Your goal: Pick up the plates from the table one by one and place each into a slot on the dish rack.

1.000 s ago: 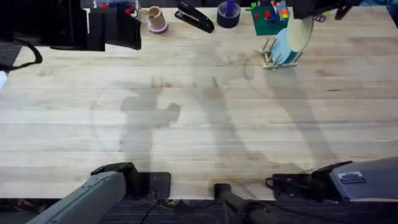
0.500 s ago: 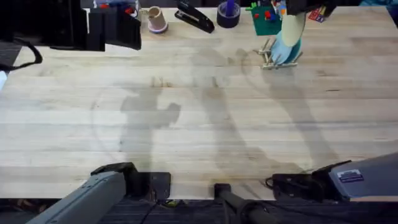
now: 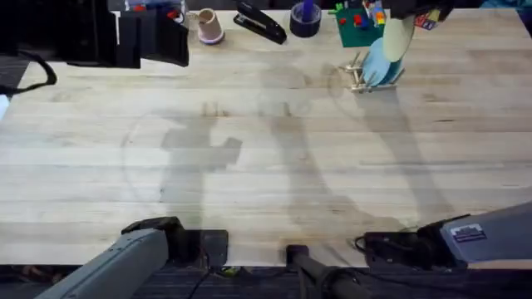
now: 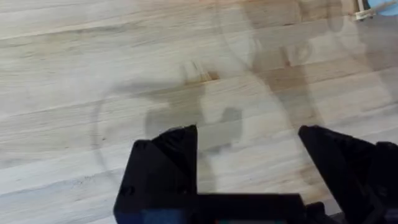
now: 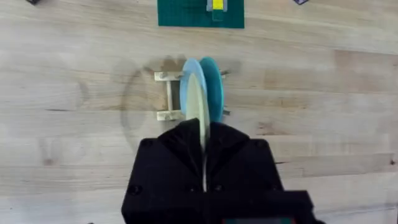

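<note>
While the right gripper is pinching the cream-yellow plate by its rim, the scene is reading like this:

Right claw: its black fingers are pressing together on the plate's edge, holding it upright over the dish rack.
Cream-yellow plate: it is standing on edge just beside the light blue plate; whether it is already touching the rack cannot be told.
Light blue plate: it is sitting upright in a slot of the rack.
Dish rack: it is lying near the table's far edge, just in front of the green board with toy blocks.
Left claw: its fingers are standing wide apart above bare wood.
Open room: the whole middle of the tabletop is lying free.
Far edge: a pinkish cup, a black stapler and a dark tape roll are lining up there.
Counts: three plates, one rack, one cup, one stapler, one tape roll, one green board.
</note>
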`<state>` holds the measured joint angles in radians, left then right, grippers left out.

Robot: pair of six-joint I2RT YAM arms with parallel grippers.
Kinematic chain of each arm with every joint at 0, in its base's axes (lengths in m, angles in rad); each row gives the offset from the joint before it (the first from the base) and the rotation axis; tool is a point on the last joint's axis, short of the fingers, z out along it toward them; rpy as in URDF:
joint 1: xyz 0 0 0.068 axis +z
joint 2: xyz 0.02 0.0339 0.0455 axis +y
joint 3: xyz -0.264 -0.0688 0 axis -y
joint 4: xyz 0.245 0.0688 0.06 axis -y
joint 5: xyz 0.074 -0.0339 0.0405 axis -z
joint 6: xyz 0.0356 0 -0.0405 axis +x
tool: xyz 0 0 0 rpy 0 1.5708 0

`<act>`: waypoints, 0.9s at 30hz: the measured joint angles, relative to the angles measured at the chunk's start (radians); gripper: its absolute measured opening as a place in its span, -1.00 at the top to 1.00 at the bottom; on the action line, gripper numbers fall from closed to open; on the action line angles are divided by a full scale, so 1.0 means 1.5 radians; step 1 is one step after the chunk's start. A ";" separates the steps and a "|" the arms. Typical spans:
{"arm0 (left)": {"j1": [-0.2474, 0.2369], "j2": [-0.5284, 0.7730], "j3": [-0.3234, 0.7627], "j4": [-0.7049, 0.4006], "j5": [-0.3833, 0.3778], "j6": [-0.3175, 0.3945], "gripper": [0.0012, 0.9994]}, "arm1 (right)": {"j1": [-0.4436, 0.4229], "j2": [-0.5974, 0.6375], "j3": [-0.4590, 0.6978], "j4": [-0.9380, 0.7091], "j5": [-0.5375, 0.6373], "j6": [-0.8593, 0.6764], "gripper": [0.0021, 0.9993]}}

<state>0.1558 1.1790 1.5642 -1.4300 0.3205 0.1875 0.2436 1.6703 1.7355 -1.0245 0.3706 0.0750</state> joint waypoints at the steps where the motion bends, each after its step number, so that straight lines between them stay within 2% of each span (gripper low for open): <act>1: 0.000 0.000 0.000 0.000 0.000 0.000 -0.99 | 0.000 0.005 0.000 0.000 0.000 0.000 0.94; 27: 0.000 0.000 0.000 0.000 0.000 0.000 -0.99 | 0.000 0.094 0.000 0.033 0.000 0.000 0.94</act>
<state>0.1558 1.1790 1.5642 -1.4300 0.3202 0.1875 0.2436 1.8116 1.7358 -0.9748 0.3702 0.0750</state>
